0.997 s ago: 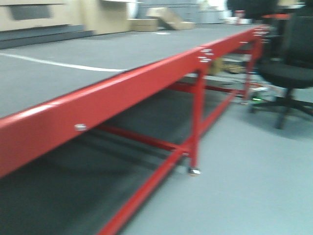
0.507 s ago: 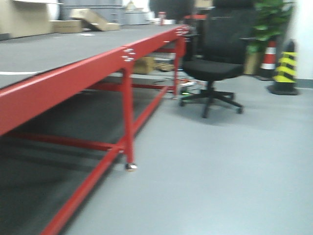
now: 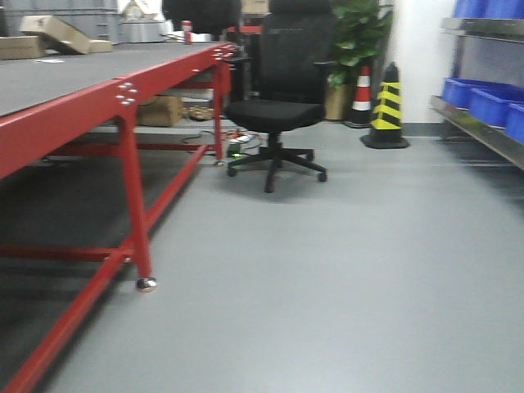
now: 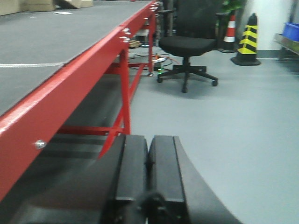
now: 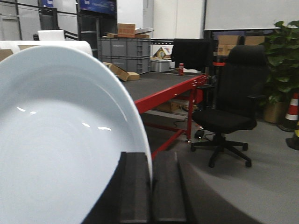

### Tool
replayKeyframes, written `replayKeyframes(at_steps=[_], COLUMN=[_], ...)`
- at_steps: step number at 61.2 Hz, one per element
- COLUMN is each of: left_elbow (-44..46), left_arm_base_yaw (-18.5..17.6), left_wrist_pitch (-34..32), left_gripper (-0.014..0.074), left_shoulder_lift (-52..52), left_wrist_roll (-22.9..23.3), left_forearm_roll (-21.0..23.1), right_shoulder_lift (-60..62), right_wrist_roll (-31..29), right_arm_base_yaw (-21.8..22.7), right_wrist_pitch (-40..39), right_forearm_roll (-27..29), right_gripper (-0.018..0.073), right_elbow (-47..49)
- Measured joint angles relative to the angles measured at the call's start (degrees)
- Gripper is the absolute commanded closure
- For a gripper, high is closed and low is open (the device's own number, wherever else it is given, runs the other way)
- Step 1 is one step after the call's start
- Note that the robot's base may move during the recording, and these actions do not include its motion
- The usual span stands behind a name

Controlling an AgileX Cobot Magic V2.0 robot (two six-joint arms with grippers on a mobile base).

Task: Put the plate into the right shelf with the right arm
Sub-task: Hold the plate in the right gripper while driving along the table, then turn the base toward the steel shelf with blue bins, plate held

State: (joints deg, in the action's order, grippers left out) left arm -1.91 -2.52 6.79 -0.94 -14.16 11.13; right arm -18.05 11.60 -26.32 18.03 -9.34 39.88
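The white plate (image 5: 60,135) fills the left of the right wrist view, standing on edge. My right gripper (image 5: 151,161) is shut on the plate's rim, one black finger on each side of it. The right shelf (image 3: 483,123) shows at the right edge of the front view, a steel rack with blue crates (image 3: 490,100) on it, and a corner of it appears in the left wrist view (image 4: 289,39). My left gripper (image 4: 148,142) is shut with nothing between its fingers, hanging beside the red table frame (image 4: 70,79).
A long red-framed table (image 3: 123,98) with a grey top runs along the left. A black office chair (image 3: 278,106) stands ahead, with a striped cone (image 3: 387,106), an orange cone (image 3: 361,94) and a plant (image 3: 356,33) behind it. Grey floor (image 3: 344,270) lies between table and shelf.
The front view has swung to the right: the red table has slid left, the chair has come to the centre, and the cones and the shelf with blue crates have come into view.
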Motion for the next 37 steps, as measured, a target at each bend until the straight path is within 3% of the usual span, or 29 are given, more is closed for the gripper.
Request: replayKeyframes(at_steps=[37], left_elbow=[0.0], left_arm_base_yaw=[0.0], left_wrist_pitch=[0.0], left_gripper=[0.0643], left_shoulder_lift=[0.0], left_wrist_roll=[0.0], left_forearm_roll=[0.0], right_shoulder_lift=[0.1], right_wrist_roll=[0.0], right_arm_base_yaw=[0.0], right_wrist_pitch=[0.0], right_forearm_roll=[0.0], right_gripper=[0.0531], right_elbow=[0.0])
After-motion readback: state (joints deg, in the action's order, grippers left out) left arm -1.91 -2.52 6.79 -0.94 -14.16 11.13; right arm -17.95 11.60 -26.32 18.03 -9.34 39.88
